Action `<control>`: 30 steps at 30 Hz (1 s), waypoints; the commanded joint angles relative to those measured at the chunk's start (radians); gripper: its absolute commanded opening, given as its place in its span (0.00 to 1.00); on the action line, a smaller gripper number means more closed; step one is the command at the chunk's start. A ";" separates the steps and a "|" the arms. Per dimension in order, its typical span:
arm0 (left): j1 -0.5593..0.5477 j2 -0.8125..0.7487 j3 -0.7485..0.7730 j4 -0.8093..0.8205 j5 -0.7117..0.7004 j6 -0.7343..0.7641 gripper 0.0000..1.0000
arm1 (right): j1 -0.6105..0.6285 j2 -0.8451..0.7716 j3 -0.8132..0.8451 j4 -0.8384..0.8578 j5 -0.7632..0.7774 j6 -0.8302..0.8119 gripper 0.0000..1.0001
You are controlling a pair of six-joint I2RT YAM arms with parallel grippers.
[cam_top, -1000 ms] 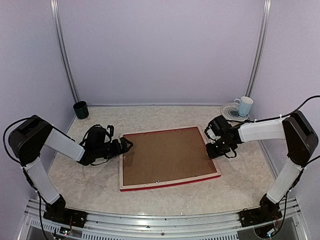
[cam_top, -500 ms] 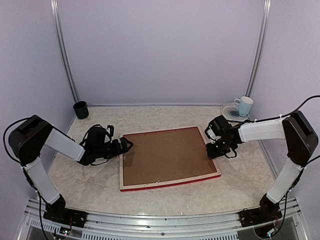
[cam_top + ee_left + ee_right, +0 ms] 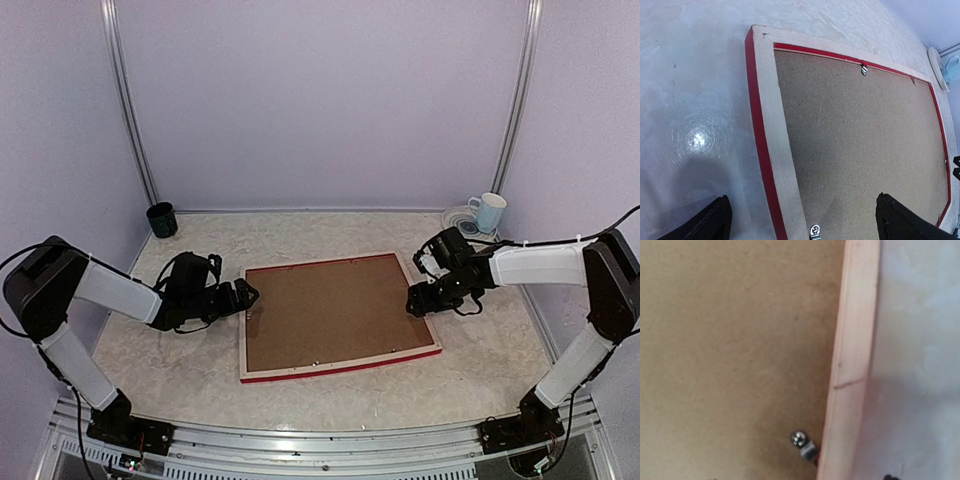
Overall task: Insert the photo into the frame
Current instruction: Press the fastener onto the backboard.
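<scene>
The frame [image 3: 243, 345] lies face down mid-table, its pale wood back up and its red edge towards me. A brown backing board [image 3: 335, 310] fills it, so the photo is hidden. My left gripper [image 3: 248, 293] hovers at the frame's left rail, open. In the left wrist view its jaws [image 3: 805, 222] straddle the rail [image 3: 775, 140] and a metal clip [image 3: 814, 231]. My right gripper [image 3: 415, 300] is over the right rail, open and holding nothing. The right wrist view shows the rail [image 3: 852, 340], the board [image 3: 730, 340], a clip [image 3: 804, 444] and only one fingertip [image 3: 888, 477].
A dark green cup [image 3: 161, 219] stands at the back left corner. A pale blue mug [image 3: 489, 211] sits on a patterned saucer [image 3: 462, 222] at the back right, close behind my right arm. Bare marbled table surrounds the frame.
My right gripper has opened and risen a little over the frame's right rail. My left arm has drawn back slightly to the left, still open.
</scene>
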 commanded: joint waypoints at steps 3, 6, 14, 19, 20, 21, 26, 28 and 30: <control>-0.054 -0.046 0.022 -0.213 -0.124 0.015 0.99 | -0.024 -0.026 -0.052 0.053 -0.063 0.020 0.72; -0.077 -0.047 0.027 -0.241 -0.138 0.004 0.99 | -0.027 -0.032 -0.072 0.069 -0.070 0.019 0.72; -0.118 -0.016 0.057 -0.300 -0.178 -0.013 0.96 | -0.029 -0.053 -0.100 0.090 -0.082 0.015 0.72; -0.129 -0.030 0.069 -0.339 -0.212 -0.006 0.90 | -0.029 -0.066 -0.123 0.102 -0.087 0.015 0.72; -0.129 -0.033 0.069 -0.344 -0.219 -0.001 0.88 | -0.029 -0.068 -0.128 0.105 -0.088 0.014 0.72; -0.129 -0.035 0.071 -0.350 -0.223 0.006 0.87 | -0.029 -0.069 -0.131 0.108 -0.090 0.016 0.72; -0.127 -0.022 0.078 -0.366 -0.226 0.026 0.82 | -0.029 -0.073 -0.148 0.119 -0.092 0.016 0.72; -0.127 -0.016 0.076 -0.365 -0.230 0.028 0.80 | -0.029 -0.075 -0.152 0.123 -0.096 0.017 0.72; -0.127 -0.012 0.075 -0.367 -0.229 0.029 0.78 | -0.029 -0.077 -0.156 0.124 -0.096 0.016 0.72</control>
